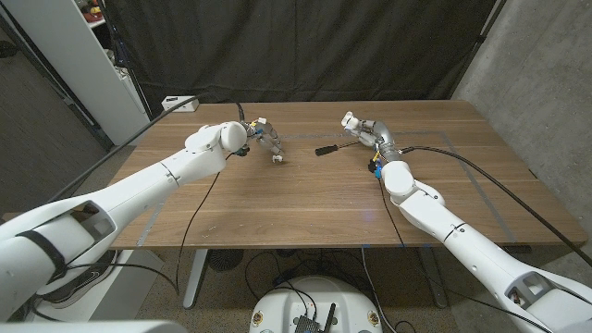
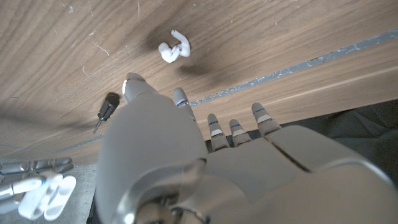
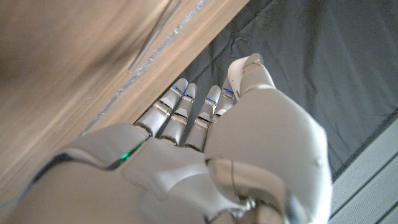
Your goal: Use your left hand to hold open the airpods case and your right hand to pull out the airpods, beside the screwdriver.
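My left hand, fingers apart, hovers by the white earbuds, ready to hold them; my right hand, closed on the white case, waits at the screwdriver's two o'clock.

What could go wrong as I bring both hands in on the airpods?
1. The small white earbuds lie loose on the table just off the left hand; a clumsy touch could flick them away.
2. The screwdriver lies between them and the right hand, which could knock it rolling on the way across.
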### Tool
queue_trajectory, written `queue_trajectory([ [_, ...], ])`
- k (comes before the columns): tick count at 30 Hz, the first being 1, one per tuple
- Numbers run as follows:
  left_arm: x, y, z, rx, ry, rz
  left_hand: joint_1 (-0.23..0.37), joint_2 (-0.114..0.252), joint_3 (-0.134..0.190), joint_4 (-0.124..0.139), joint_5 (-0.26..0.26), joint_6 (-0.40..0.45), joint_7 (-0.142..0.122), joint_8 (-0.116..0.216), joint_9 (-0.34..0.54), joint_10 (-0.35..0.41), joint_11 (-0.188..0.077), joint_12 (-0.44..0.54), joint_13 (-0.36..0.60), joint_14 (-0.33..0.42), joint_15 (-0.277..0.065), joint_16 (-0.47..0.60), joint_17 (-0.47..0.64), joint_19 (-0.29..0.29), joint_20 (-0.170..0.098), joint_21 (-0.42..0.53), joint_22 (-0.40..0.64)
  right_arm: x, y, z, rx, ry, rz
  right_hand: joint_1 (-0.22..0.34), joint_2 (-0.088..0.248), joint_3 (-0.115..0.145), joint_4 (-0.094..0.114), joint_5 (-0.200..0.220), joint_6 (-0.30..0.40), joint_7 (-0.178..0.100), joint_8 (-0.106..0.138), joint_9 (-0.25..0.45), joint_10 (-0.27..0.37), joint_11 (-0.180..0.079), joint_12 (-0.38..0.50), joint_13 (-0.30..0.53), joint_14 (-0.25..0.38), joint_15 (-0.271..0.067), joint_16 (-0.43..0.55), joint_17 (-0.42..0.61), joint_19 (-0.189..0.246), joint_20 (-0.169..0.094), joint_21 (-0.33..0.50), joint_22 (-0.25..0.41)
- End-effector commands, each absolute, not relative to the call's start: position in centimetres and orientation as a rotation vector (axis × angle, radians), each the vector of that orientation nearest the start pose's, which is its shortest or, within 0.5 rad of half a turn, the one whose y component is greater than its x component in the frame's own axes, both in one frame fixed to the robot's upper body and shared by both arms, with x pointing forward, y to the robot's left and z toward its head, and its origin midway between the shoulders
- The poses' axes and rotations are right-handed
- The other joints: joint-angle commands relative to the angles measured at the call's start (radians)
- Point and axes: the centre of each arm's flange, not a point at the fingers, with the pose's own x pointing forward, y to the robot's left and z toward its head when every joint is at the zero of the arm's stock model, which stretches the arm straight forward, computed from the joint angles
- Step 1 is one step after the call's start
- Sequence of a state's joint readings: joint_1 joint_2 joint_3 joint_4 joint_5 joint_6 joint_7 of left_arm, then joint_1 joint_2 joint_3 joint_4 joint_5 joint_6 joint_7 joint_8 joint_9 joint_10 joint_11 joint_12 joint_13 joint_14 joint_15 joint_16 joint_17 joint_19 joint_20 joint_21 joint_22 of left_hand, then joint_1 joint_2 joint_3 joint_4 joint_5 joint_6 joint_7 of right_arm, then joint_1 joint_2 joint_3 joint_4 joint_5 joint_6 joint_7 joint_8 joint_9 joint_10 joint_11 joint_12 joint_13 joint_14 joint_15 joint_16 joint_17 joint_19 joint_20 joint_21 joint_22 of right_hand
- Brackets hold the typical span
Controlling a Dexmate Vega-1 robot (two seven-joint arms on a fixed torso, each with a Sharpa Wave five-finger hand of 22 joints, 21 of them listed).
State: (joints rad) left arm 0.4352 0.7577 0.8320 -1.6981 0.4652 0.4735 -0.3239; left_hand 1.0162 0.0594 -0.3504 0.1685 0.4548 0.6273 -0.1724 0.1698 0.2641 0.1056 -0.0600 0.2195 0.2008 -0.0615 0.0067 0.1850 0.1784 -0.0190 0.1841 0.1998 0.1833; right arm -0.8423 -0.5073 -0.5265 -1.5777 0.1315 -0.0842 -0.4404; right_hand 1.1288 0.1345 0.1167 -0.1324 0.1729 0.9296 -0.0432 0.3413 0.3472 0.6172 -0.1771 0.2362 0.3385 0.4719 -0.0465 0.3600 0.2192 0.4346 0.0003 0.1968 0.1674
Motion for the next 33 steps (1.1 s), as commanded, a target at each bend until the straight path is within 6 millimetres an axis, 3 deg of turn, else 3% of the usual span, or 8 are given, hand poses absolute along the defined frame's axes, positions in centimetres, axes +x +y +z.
queue_trajectory([
  [1,60.6,21.7,9.6,1.382,-0.522,0.027,-0.082,-0.005,0.005,0.002,-0.006,-0.113,-0.038,-0.004,-0.018,0.015,-0.018,0.01,0.006,0.038,-0.027,0.014,0.004,0.029,-0.015,0.013,0.003,63.3,-23.3,-5.6,-0.467,-0.388,-0.14,-0.005,0.005,-0.009,-0.001,0.007,0.095,-0.085,0.003,0.058,-0.01,-0.005,-0.003,0.0,-0.007,-0.168,0.004,0.003,0.003,0.006,-0.003,0.003],
  [9,60.0,22.4,10.1,1.274,-0.623,0.089,-0.099,0.004,0.013,-0.002,-0.011,-0.145,-0.046,0.001,-0.025,0.016,-0.028,0.011,0.007,0.046,-0.04,0.013,0.004,0.041,-0.025,0.016,0.003,63.5,-24.3,-6.1,-0.34,-0.371,-0.069,-0.029,0.022,-0.01,0.014,0.006,0.087,-0.086,-0.012,0.051,-0.045,0.016,-0.017,-0.007,-0.035,-0.159,-0.003,0.007,0.0,0.006,-0.004,0.004],
  [14,60.4,22.6,9.9,1.218,-0.675,0.109,-0.1,0.014,0.022,-0.008,-0.015,-0.142,-0.048,0.01,-0.029,0.024,-0.033,0.015,0.008,0.056,-0.049,0.013,0.002,0.051,-0.033,0.019,0.003,63.1,-24.8,-4.2,-0.058,-0.649,0.224,-0.033,0.031,-0.004,0.016,0.007,0.075,-0.105,-0.021,0.051,-0.061,-0.009,-0.019,-0.008,-0.06,-0.173,-0.011,0.01,-0.013,-0.01,-0.008,0.004],
  [16,60.7,22.6,10.0,1.209,-0.67,0.105,-0.099,0.016,0.023,-0.01,-0.016,-0.143,-0.048,0.011,-0.03,0.024,-0.032,0.015,0.008,0.055,-0.051,0.012,0.001,0.052,-0.032,0.018,0.003,62.2,-24.2,-3.4,-0.117,-0.512,-0.148,-0.032,0.03,0.001,0.014,0.007,0.078,-0.101,-0.018,0.057,-0.034,-0.02,-0.005,-0.005,-0.034,-0.169,0.0,0.011,-0.014,0.007,-0.004,0.004],
  [19,61.0,22.6,10.0,1.212,-0.668,0.103,-0.099,0.018,0.025,-0.012,-0.017,-0.14,-0.048,0.013,-0.031,0.022,-0.032,0.014,0.008,0.052,-0.05,0.01,0.001,0.05,-0.031,0.017,0.003,62.0,-24.6,-2.3,-0.275,-0.413,-0.341,-0.007,0.025,0.019,-0.007,0.014,0.108,-0.042,-0.011,0.057,-0.027,0.064,-0.004,-0.009,-0.022,-0.099,0.001,0.007,0.006,0.029,0.002,0.005],
  [20,61.0,22.6,10.0,1.214,-0.673,0.102,-0.099,0.019,0.026,-0.013,-0.018,-0.14,-0.047,0.014,-0.031,0.022,-0.03,0.014,0.009,0.051,-0.049,0.009,0.001,0.049,-0.029,0.016,0.003,61.7,-24.3,-1.9,-0.322,-0.444,-0.366,-0.004,0.025,0.021,-0.009,0.015,0.111,-0.037,-0.01,0.057,-0.019,0.066,0.0,-0.009,-0.02,-0.098,0.002,0.007,0.008,0.033,0.002,0.005],
  [28,61.4,23.0,9.9,1.175,-0.699,0.11,-0.1,0.022,0.028,-0.016,-0.022,-0.136,-0.047,0.018,-0.034,0.025,-0.03,0.016,0.009,0.049,-0.05,0.006,0.0,0.049,-0.03,0.015,0.003,61.3,-24.1,-1.4,-0.217,-0.713,-0.054,-0.026,0.028,0.022,0.004,0.016,0.082,-0.064,-0.013,0.077,-0.028,0.024,-0.002,-0.004,-0.032,-0.162,0.007,0.019,0.016,-0.006,0.003,0.005],
  [33,61.8,23.1,10.0,1.159,-0.712,0.113,-0.1,0.024,0.031,-0.019,-0.025,-0.131,-0.047,0.021,-0.036,0.024,-0.032,0.016,0.009,0.05,-0.057,0.006,0.0,0.049,-0.034,0.014,0.002,59.9,-25.8,2.4,-0.071,-0.954,0.178,-0.04,0.028,0.023,0.011,0.01,0.077,-0.097,-0.015,0.08,-0.074,-0.013,-0.016,0.0,-0.085,-0.17,-0.009,0.026,-0.025,-0.003,-0.01,0.004],
])
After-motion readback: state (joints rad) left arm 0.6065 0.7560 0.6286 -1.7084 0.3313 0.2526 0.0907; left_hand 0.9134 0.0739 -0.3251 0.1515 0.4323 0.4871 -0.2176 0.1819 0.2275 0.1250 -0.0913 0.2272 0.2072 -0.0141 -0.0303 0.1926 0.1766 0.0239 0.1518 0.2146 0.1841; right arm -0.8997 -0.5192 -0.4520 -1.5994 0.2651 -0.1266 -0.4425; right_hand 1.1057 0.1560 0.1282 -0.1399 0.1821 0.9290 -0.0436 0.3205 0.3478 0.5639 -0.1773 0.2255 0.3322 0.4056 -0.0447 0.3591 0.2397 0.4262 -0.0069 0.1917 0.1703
